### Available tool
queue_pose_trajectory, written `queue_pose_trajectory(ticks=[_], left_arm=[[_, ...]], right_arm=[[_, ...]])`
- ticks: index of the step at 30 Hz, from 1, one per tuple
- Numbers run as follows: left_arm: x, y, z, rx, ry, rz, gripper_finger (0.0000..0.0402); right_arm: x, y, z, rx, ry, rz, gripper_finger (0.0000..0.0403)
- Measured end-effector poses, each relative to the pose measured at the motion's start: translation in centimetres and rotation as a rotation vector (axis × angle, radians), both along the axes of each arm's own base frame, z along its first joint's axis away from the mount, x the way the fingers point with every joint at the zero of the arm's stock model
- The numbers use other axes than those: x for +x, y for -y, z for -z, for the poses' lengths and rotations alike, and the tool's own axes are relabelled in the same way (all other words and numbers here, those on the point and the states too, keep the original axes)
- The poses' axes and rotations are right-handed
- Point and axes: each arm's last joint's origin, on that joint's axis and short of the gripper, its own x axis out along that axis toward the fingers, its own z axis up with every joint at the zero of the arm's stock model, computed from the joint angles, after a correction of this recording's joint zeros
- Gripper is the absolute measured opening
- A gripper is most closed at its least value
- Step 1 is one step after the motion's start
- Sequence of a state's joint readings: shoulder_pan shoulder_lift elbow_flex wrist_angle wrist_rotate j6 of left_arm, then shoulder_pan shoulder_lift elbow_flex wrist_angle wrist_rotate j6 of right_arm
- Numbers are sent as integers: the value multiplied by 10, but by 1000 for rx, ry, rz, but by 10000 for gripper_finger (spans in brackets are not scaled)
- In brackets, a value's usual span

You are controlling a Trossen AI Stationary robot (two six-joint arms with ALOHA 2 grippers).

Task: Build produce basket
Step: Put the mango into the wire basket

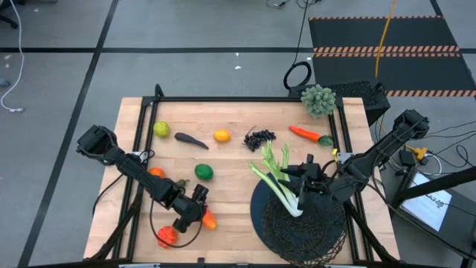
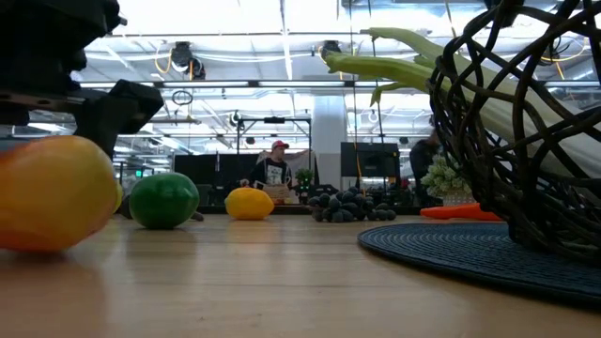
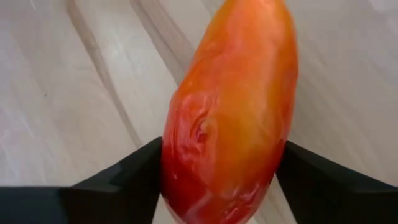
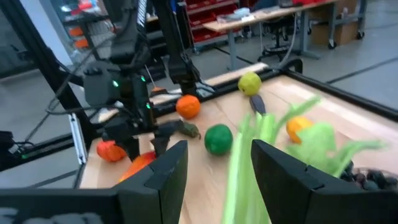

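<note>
A red-orange mango (image 3: pixel 230 106) lies on the wooden table near its front edge, and my left gripper (image 1: pixel 195 212) is closing on it. My right gripper (image 1: pixel 303 182) is shut on the long green-white celery stalk (image 1: pixel 277 179) over the black wire basket (image 1: pixel 320 238). The stalk's leafy top (image 2: pixel 394 56) sticks out past the rim. Loose on the table lie a lime (image 1: pixel 204 171), an orange (image 1: pixel 155 172), a lemon (image 1: pixel 222 135), an eggplant (image 1: pixel 191 140), grapes (image 1: pixel 259 138) and a carrot (image 1: pixel 309 135). My left gripper has the mango's two long sides (image 3: pixel 177 165) between its fingers, near one end. The fingers slant down from the table's left side. The mango lies along the gap, its underside on the table (image 2: pixel 52 239). My right gripper pinches the middle of the celery stalk (image 4: pixel 239 177) between its two fingers, which lie about level and across the stalk. The stalk is tilted, with its white base (image 1: pixel 296 208) down inside the basket. Whether the base rests on the mesh, I cannot tell.
A yellow-green fruit (image 1: pixel 161 129) lies at the far left. A second red-orange piece (image 1: pixel 167 236) sits at the front edge beside my left arm. A grey-green bumpy clump (image 1: pixel 318 100) rests at the far right corner. A dark round mat (image 2: pixel 451 249) lies under the basket.
</note>
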State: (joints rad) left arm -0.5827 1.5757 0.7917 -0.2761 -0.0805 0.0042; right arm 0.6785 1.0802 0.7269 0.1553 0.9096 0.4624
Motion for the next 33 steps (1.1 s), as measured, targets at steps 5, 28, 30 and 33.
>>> queue_pose_trajectory(ticks=[5, 28, 30, 33], left_arm=[[7, -1, -8, 23, 32, -19, 248], [78, -17, -153, 273, 506, -175, 268], [81, -19, -159, 261, 533, -194, 269], [86, -24, -164, 230, 579, -237, 270]], right_arm=[[5, -4, -1, -51, 23, -14, 171], [43, -39, 16, -607, 131, -223, 237], [45, -40, 17, -624, 136, -220, 271], [48, -39, 18, -634, 151, -201, 320]])
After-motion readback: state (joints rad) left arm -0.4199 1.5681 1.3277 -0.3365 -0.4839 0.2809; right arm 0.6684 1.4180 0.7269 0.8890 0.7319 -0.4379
